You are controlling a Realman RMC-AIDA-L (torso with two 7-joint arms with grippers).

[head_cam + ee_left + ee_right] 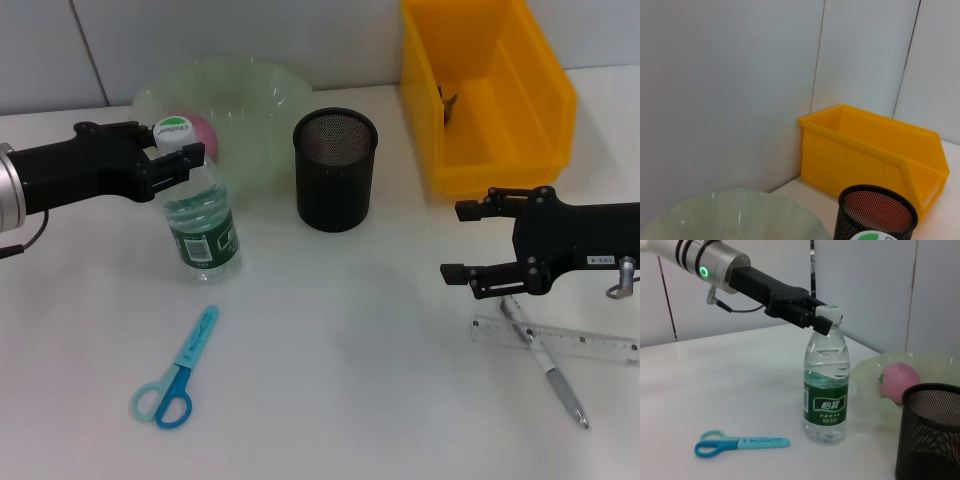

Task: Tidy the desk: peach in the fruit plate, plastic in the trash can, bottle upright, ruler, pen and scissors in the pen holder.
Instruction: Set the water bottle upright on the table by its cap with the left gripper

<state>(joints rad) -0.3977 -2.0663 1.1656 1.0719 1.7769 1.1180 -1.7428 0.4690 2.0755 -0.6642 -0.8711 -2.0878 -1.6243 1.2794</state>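
The neck of the upright clear plastic water bottle with a green label (201, 228) is pinched by the left gripper (180, 160) beside the pale green fruit plate (262, 95), while the right gripper (468, 242) is held spread above the transparent ruler (580, 342) and silver pen (548, 366).

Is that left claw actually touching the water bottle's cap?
Touching. In the right wrist view, the left gripper has its fingers closed against the white cap of the upright bottle, with no gap visible.
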